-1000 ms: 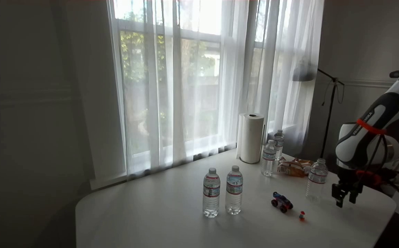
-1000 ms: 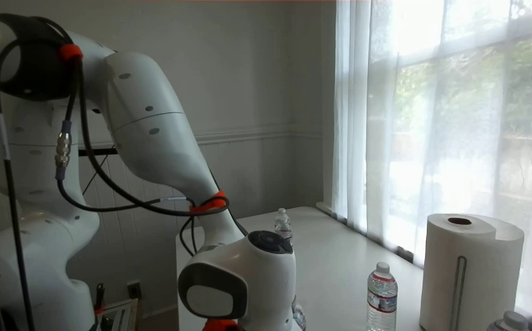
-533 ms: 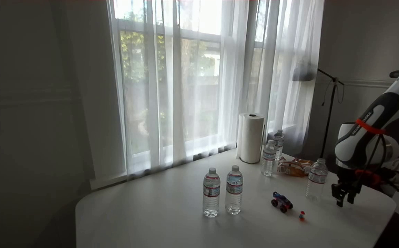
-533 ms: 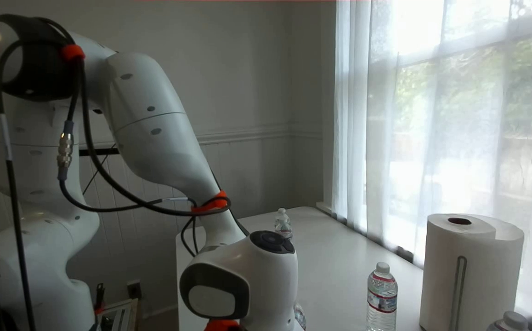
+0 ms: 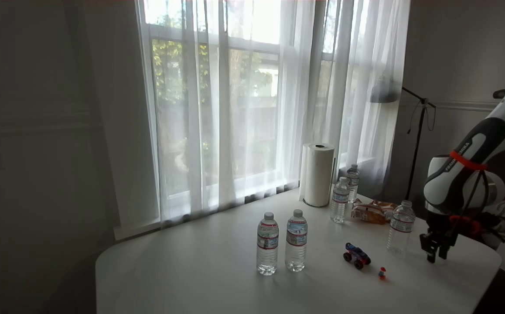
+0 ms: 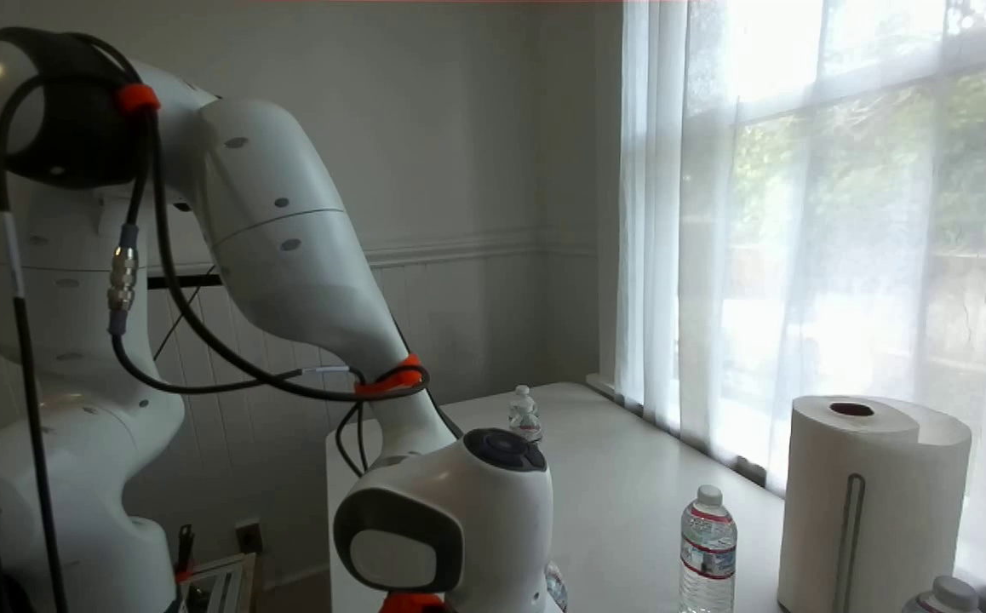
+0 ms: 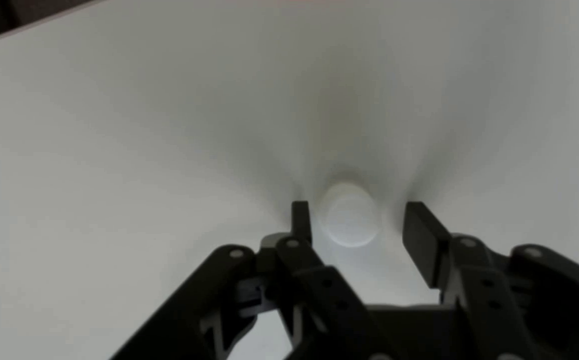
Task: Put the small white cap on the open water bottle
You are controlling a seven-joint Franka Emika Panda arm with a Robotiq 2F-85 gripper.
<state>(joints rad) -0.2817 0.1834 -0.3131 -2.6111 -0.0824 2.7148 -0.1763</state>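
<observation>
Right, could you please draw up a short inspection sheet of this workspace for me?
Surface: white table, bearing the job's things and the clutter.
Job's things: small white cap on the table; five water bottles, all upright; which one is open is too small to tell.
Clutter: paper towel roll, orange bag, toy truck, toy figure.
Gripper: open, its fingers either side of the cap, gaps visible.
Cables: black, looped along the arm, strapped with orange bands.
Surroundings: sheer curtains and a lamp beyond the table.
</observation>
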